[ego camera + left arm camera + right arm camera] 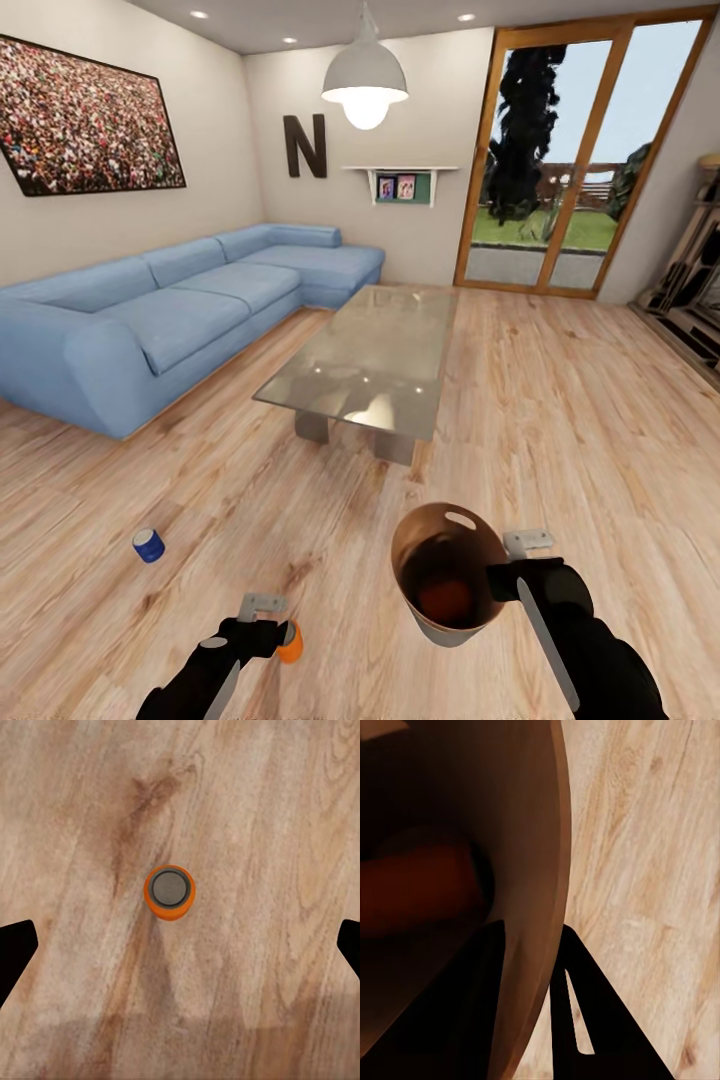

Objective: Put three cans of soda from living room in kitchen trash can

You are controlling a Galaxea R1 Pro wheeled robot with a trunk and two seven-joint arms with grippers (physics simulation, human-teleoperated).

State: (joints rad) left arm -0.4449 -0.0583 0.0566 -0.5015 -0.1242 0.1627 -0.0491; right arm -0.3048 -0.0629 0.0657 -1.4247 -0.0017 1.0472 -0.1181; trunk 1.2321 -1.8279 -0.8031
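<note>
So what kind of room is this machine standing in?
A living room, most likely: a long blue corner sofa, a low glass table, and wood-framed glass doors opening onto a garden.

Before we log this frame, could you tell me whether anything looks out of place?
Yes: a blue soda can lies on the floor near the sofa, and an orange can stands upright on the planks below the left gripper.

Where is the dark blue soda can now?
In the head view, the dark blue soda can lies on the wood floor at the left, in front of the blue sofa.
</note>
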